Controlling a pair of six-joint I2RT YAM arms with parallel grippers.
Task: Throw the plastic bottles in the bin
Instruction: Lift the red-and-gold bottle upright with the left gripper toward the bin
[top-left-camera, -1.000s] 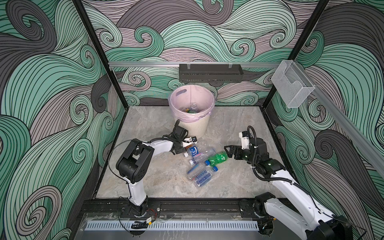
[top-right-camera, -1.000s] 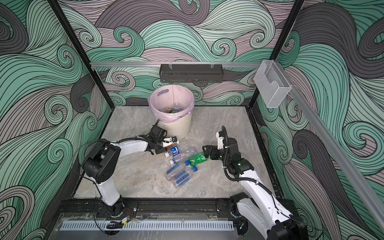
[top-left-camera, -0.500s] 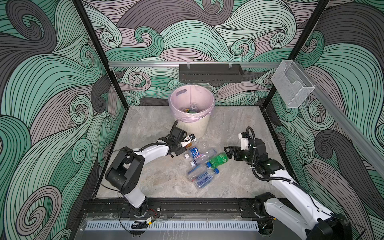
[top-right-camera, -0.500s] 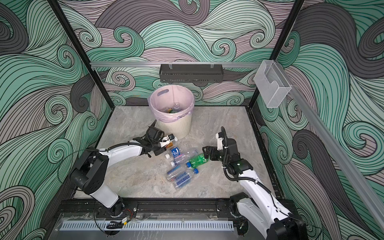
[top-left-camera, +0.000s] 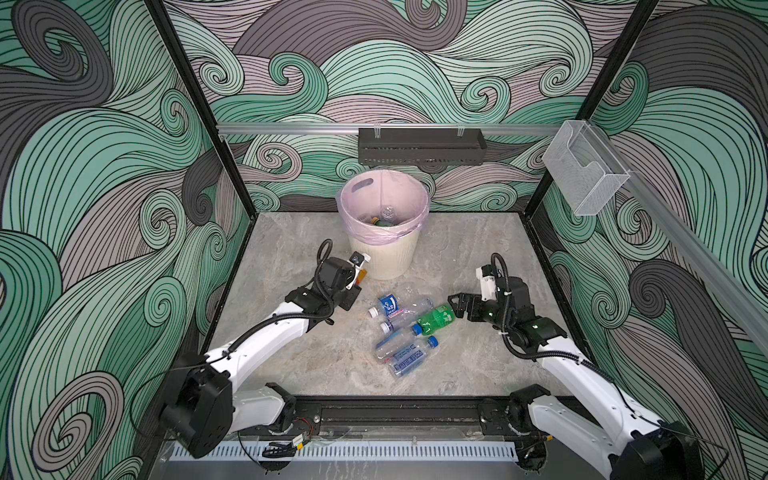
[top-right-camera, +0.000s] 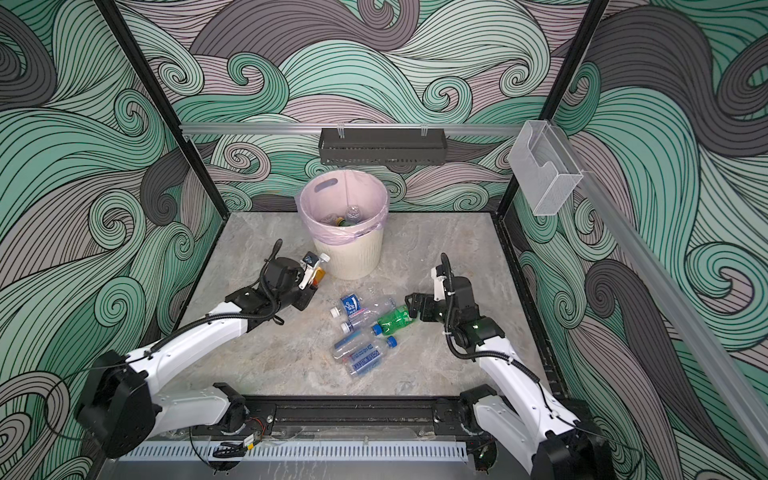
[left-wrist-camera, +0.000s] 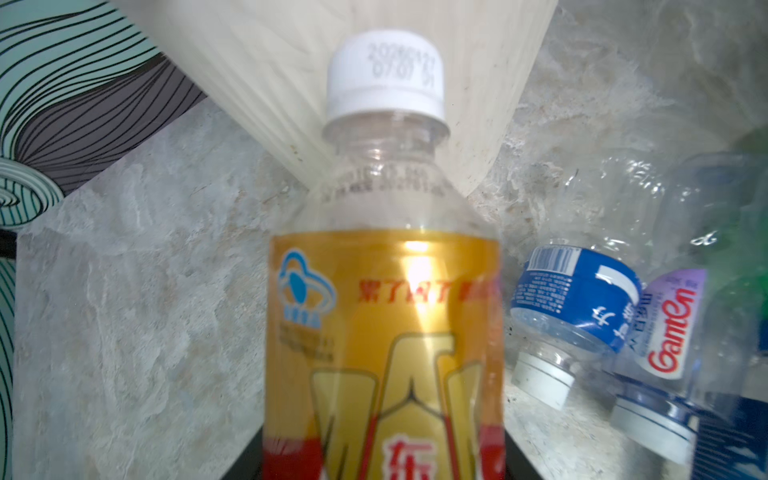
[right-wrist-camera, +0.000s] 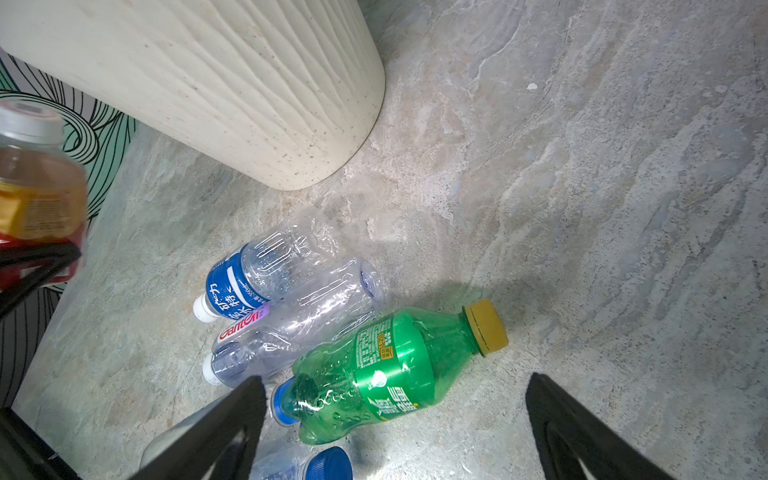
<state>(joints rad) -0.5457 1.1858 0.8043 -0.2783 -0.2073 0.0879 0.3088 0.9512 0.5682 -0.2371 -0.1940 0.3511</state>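
The left gripper (top-left-camera: 353, 284) pinches a gold-labelled bottle (left-wrist-camera: 382, 311) with a white cap (left-wrist-camera: 384, 75). It holds the bottle up just beside the bin (top-left-camera: 386, 257), at about 7 o'clock from it. The right gripper (top-left-camera: 456, 306) is spread wide, and the green bottle (top-left-camera: 434, 320) lies at its 9 o'clock. The clear bottles (top-left-camera: 399, 334) lie in a heap at the bin's 6 o'clock.

Marbled tabletop (top-left-camera: 340, 365), upright bin (top-left-camera: 386, 257), 5 lying bottles (top-left-camera: 434, 320)
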